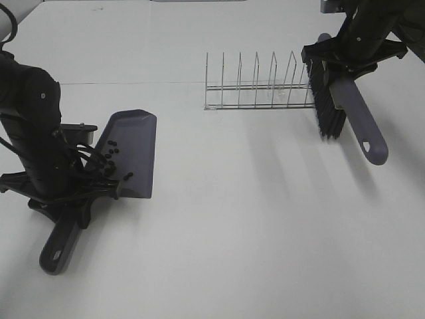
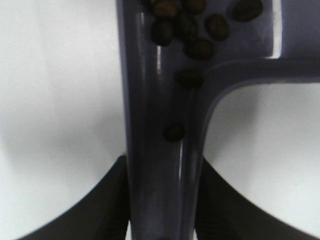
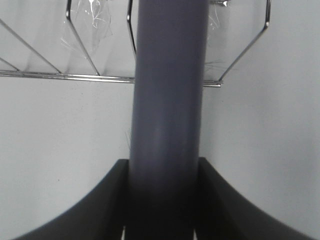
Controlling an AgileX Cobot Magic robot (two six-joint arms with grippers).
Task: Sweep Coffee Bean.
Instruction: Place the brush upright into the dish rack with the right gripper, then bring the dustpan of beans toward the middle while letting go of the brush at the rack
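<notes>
Status, both arms:

- Left jaws: clamped on the dustpan (image 1: 133,149) handle, pinched from both sides, with no gap in the wrist view. Gripping at the handle leaves the pan mouth free and facing the open worktop (image 1: 252,226).
- Coffee beans (image 1: 110,158): in the pan, bunched at the rear wall by the handle root. One sits lower down, in the handle channel. My read is that the pan is tipped back toward the handle, so the load collects at the back and not at the lip. I can't tell whether the lip touches the worktop.
- Right jaws: clamped on the brush (image 1: 342,109) handle, same full pinch. The brush is at the far right with its bristles pointing down, over the right end of the wire rack (image 1: 255,90). It looks lifted off the surface and is well apart from the pan.
- I see no loose beans on the worktop from the high camera, though tiny ones could be missed.

Judgement: the sweep looks done or nearly done, and the brush sits out by the rack, clear of the pan. The main risk is on the left: a forward tilt or a jerk would spill the beans over the lip. On the right, the bristles could snag the rack wires if that arm moves inward low.
</notes>
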